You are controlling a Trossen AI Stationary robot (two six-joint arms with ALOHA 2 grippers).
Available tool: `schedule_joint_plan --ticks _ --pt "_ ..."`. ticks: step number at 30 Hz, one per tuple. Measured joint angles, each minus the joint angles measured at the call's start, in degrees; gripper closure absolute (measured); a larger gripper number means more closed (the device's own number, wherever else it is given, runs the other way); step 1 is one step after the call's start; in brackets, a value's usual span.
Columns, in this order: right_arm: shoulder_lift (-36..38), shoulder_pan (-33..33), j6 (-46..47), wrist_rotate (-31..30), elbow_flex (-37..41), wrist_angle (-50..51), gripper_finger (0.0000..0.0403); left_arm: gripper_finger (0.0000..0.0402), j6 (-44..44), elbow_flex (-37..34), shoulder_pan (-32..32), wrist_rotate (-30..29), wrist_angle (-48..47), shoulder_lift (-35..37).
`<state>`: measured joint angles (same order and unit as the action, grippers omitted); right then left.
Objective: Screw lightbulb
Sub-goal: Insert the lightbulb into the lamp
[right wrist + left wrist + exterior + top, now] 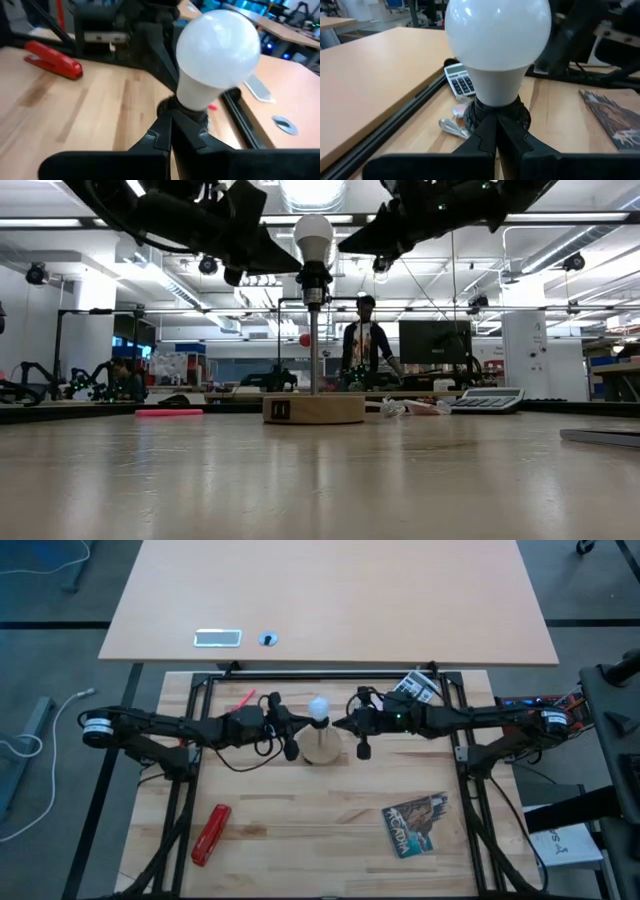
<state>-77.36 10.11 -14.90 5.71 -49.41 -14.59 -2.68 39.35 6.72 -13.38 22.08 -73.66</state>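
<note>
On the left part of the tabletop (300,830), a red stapler (211,833) lies near the left frame rail, well apart from everything else, with bare wood all around it. Further in, the left hand (296,724) reaches toward the middle, its fingers pressed together and empty, tips close beside the black socket (496,114) just under the bulb's neck. The lightbulb (318,708) stands upright in that socket, atop a thin post rising from the round wooden disc (322,748) at the middle of the tabletop, toward its far edge. In the low view the bulb (313,237) sits high above the surface, between the two arms. The right hand (341,724) comes in from the other side, fingers likewise pressed together, holding nothing, near the socket. Behind the right arm a calculator (414,688) rests by the far rail. A booklet (417,824) lies toward the near right, with open wood between it and the disc.
</note>
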Motion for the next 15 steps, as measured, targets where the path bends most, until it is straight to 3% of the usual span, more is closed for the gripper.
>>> schedule_joint_plan --ticks 6,10,15 --pt "3.89 1.52 -0.72 -4.20 0.00 4.08 0.0403 0.0402 0.47 0.00 -2.27 0.55 -7.22 3.64" --pt "3.91 2.80 -0.13 -2.55 0.03 5.00 0.0403 0.0402 -1.51 -0.76 -2.62 0.56 -13.81 4.07" --pt "1.36 3.60 0.79 -0.75 0.17 4.27 0.0403 0.0395 -2.52 -5.88 -2.60 0.50 -6.16 1.99"
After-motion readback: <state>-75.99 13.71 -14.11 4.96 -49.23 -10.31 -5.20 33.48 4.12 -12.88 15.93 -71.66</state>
